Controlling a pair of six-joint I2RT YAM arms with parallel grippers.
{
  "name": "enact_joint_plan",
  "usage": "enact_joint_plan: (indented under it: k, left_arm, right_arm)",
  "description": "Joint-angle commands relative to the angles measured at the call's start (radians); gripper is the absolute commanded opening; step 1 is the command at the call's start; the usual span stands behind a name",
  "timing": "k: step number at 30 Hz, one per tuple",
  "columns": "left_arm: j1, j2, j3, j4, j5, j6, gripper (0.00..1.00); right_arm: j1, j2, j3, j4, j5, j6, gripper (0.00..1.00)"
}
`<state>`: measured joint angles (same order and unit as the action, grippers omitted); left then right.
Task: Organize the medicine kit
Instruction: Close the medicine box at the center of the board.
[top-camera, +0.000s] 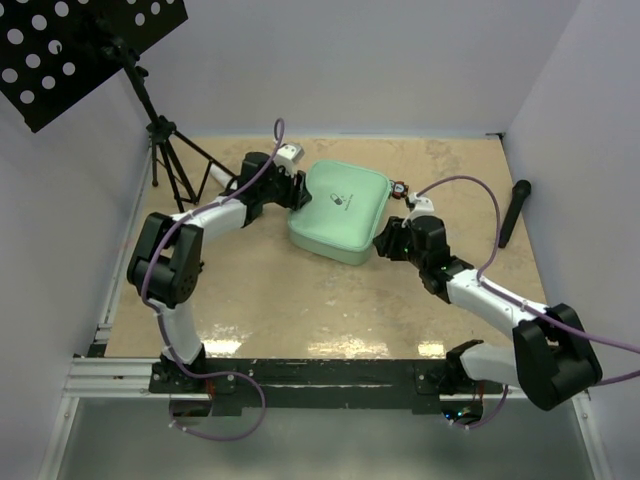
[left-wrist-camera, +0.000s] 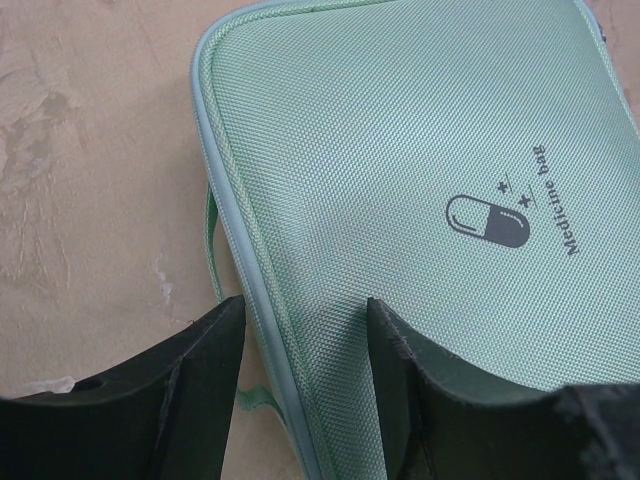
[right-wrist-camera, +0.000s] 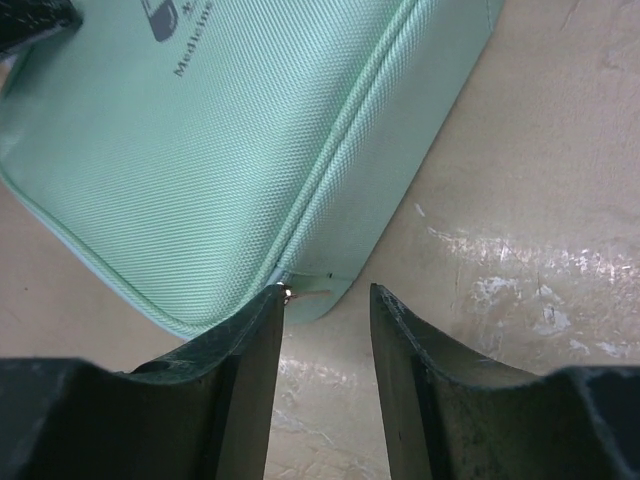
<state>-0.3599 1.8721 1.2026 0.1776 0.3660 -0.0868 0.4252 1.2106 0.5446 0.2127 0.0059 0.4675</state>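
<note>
Judging from the near side outward, the right gripper (right-wrist-camera: 328, 292) stands with jaws parted and nothing clamped at the near right corner of the medicine kit (top-camera: 340, 210), which lies shut toward the far middle of the table (top-camera: 300, 320). The tiny zip pull (right-wrist-camera: 290, 292) sits at one fingertip, not between them, so closing here could miss it or pinch fabric. Farther on, the left gripper (left-wrist-camera: 305, 305), also parted, grips the kit's left edge; unless it keeps pinning the soft case, a zip tug would likely drag the kit against the small black-and-red gadget (top-camera: 400, 187) beside its far right corner. Counted: two grippers, one kit, one visible zip pull, one gadget, one black stick (top-camera: 515, 210), one perforated stand (top-camera: 80, 50).
</note>
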Motion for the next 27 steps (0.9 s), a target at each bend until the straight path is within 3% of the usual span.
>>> enact_joint_plan:
  k: [1,10,15,20,27]
  left_arm:
    - [0.006,0.013,0.034,0.01,0.034,0.01,0.56]
    - [0.006,0.027,0.054,-0.009,0.021,0.006,0.56]
    - [0.006,0.054,0.092,-0.006,0.017,-0.002,0.56]
    - [0.007,0.087,0.175,-0.029,-0.002,-0.013,0.56]
    - [0.019,0.05,0.149,-0.013,-0.05,-0.039,0.57]
  right_arm:
    - [0.001,0.041,0.037,0.024,-0.003,-0.02,0.46]
    - [0.001,0.064,0.038,0.01,-0.026,0.002,0.45]
    - [0.001,-0.013,0.008,0.026,-0.029,0.04,0.46]
    - [0.001,0.087,0.063,0.007,-0.046,0.045,0.46]
    - [0.001,0.222,0.143,0.066,-0.092,0.057,0.46]
